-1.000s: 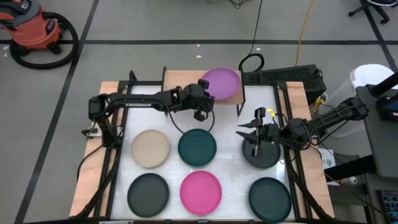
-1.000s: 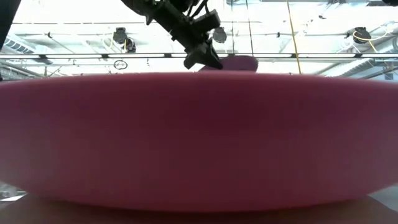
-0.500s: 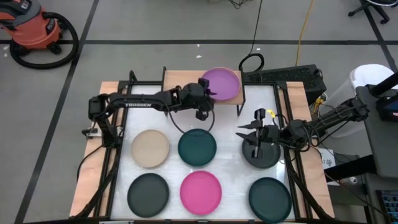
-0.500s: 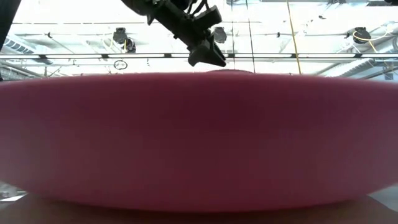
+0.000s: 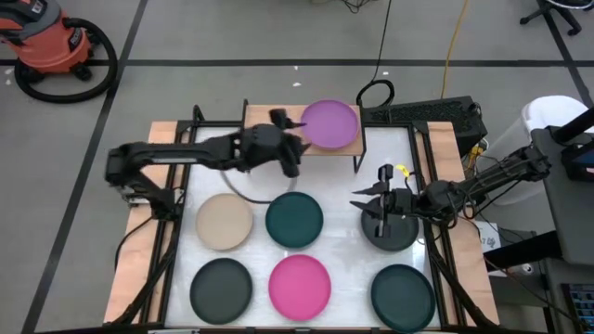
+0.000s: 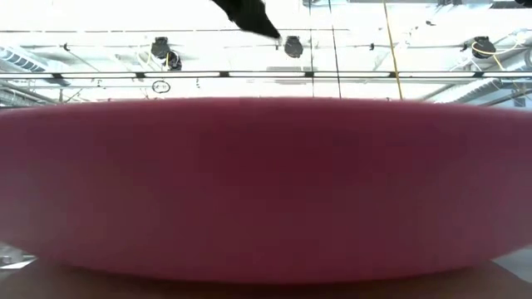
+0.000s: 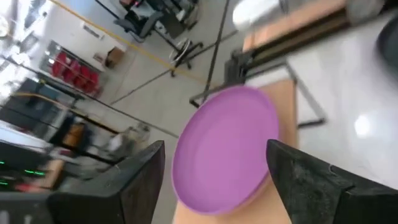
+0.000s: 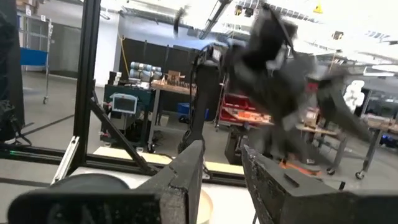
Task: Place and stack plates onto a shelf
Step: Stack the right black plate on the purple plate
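- purple plate [image 5: 330, 124] — it lies flat on the wooden shelf [image 5: 269, 119] at the table's far edge, on the shelf's right part; the left wrist view shows it [image 7: 225, 149] whole, with nothing gripping it.
- left gripper [image 5: 290, 148] hangs just left of the purple plate, over the shelf's front edge, apart from the plate; its fingers [image 7: 127, 180] stand wide open and hold nothing.
- right gripper [image 5: 373, 198] sits above a charcoal plate [image 5: 390, 229] at the table's right side; in the right wrist view its fingers [image 8: 184, 177] show a narrow gap and nothing between them.
- on the white table [image 5: 345, 250] lie a beige plate [image 5: 224, 221], a teal plate [image 5: 294, 219], a second charcoal plate [image 5: 221, 285], a hot pink plate [image 5: 300, 283] and a second teal plate [image 5: 403, 291], all apart from one another.
- the low view is filled by the hot pink plate's rim [image 6: 266, 183].
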### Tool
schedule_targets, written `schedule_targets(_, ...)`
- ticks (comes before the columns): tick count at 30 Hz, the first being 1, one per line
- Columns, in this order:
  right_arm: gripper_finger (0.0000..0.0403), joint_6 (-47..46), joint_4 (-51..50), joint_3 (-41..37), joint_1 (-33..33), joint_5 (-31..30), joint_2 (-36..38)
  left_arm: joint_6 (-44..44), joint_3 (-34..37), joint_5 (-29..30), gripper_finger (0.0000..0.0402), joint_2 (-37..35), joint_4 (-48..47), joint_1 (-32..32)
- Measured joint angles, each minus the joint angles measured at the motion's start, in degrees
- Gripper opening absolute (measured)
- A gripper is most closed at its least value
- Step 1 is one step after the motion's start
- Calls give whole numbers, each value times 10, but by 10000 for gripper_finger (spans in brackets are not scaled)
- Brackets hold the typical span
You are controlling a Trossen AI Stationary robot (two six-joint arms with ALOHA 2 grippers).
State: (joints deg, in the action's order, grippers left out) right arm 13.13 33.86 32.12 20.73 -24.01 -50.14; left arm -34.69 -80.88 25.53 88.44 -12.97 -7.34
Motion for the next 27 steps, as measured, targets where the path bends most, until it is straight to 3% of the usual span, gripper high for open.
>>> schedule_targets(4, 95, -42, 7, 0, 0, 0, -1, 67, 43, -53, 282, -91, -14, 2)
schedule_targets(9, 95, -49, 0, 0, 0, 0, -2, 127, 189, -132, 282, -227, 65, -4)
schedule_targets(16, 95, -46, 2, 0, 0, -3, -1, 224, 415, -151, 282, -379, 222, -4)
schedule_targets(22, 95, -66, -5, 3, 0, -34, -11, 280, 510, -150, 282, -449, 264, -4)
schedule_targets(24, 95, -92, -54, 30, 0, -47, -27, 296, 525, -150, 282, -463, 267, -4)
schedule_targets(27, 95, -135, -203, 96, 0, -78, -60, 316, 537, -150, 282, -468, 267, -4)
